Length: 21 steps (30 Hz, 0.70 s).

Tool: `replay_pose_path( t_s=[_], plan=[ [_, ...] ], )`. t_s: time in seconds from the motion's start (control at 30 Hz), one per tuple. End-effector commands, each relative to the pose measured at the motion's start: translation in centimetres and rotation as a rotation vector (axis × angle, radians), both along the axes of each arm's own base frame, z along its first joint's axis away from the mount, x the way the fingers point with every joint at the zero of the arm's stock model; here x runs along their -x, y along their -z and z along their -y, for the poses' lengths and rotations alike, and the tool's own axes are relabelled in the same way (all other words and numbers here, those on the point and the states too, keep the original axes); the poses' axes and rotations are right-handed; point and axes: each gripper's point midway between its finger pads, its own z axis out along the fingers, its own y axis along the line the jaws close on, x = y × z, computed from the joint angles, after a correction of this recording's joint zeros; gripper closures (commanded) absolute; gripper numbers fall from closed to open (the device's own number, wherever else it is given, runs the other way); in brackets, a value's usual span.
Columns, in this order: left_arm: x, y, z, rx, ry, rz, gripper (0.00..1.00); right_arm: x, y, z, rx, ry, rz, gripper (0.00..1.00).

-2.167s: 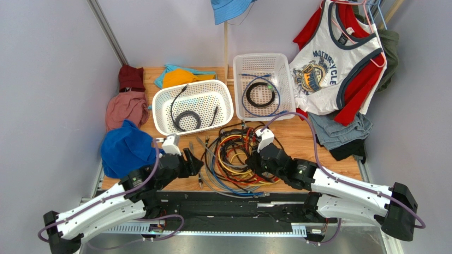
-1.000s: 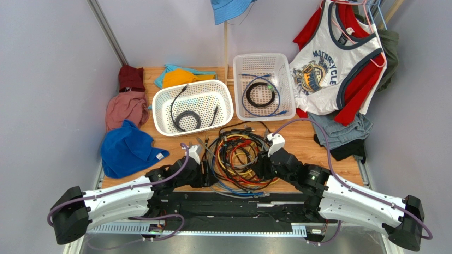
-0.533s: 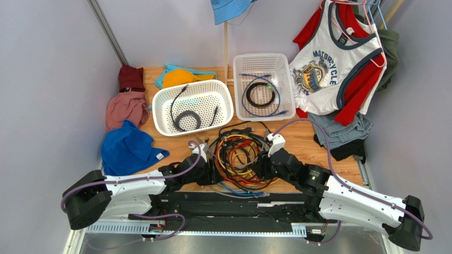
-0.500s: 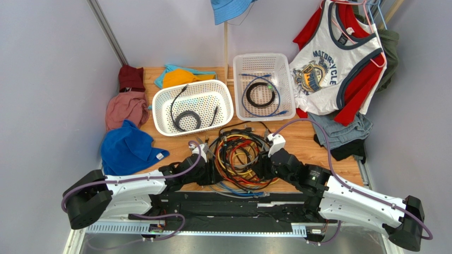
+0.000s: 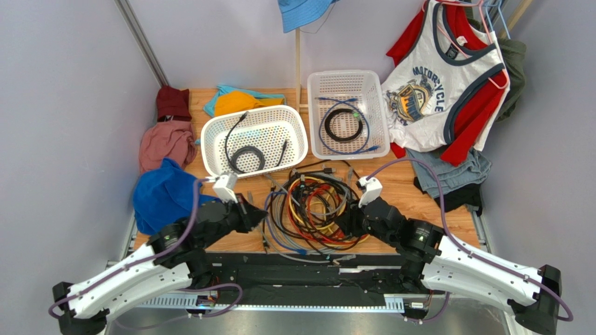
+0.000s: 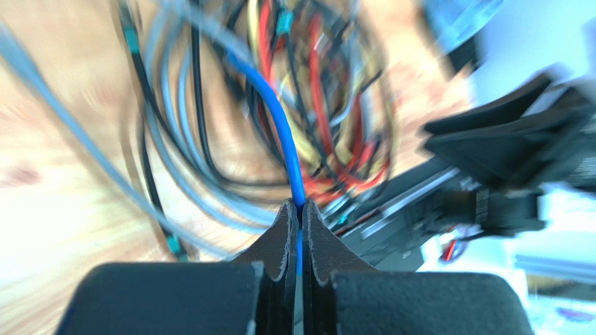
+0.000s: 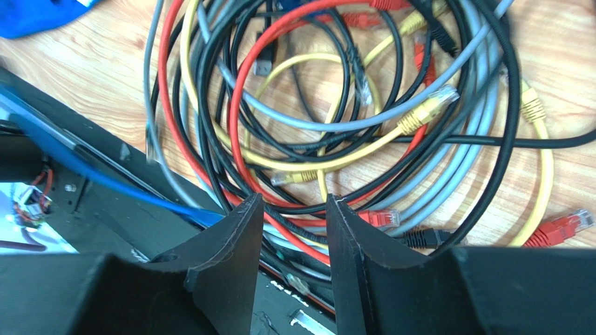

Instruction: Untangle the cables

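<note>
The left hand (image 6: 296, 209) pinches one blue cable (image 6: 278, 129) leading ahead into the cables (image 5: 316, 209), likely to draw it free, while the right hand (image 7: 292, 209) stands half-open over strands just ahead, holding none of them.

Jaws of the left gripper (image 6: 297, 211) pinched on a blue cable (image 6: 278, 127), blurred cables (image 6: 336, 105) beyond, wooden table (image 6: 42, 181)
</note>
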Motion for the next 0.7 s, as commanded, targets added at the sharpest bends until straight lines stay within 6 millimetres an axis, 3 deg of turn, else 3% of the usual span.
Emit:
replay_pose_path(
  t_s=[0.0, 0.03, 0.1, 0.13, 0.27, 0.67],
  plan=[
    [-0.1, -4.4, -5.0, -0.076, -0.091, 0.125, 1.00, -0.5, -3.3, 0.2, -0.062, 0.015, 0.070, 0.59],
    [-0.1, -6.3, -5.5, -0.063, -0.100, 0.154, 1.00, -0.4, -3.7, 0.2, -0.072, 0.011, 0.076, 0.59],
    [-0.2, -7.0, -6.7, -0.104, -0.130, 0.164, 1.00, -0.5, -4.6, 0.4, -0.091, 0.017, 0.096, 0.59],
    [-0.3, -8.5, -7.1, -0.099, -0.138, 0.189, 1.00, -0.5, -4.8, 0.6, -0.097, 0.023, 0.103, 0.59],
    [-1.0, -11.3, -8.2, -0.133, -0.180, 0.238, 1.00, -0.4, -5.7, 1.0, -0.123, 0.028, 0.126, 0.59],
    [-4.1, -21.8, -7.4, -0.183, -0.222, 0.453, 1.00, -0.2, -7.3, 2.5, -0.157, 0.045, 0.179, 0.60]
  ],
)
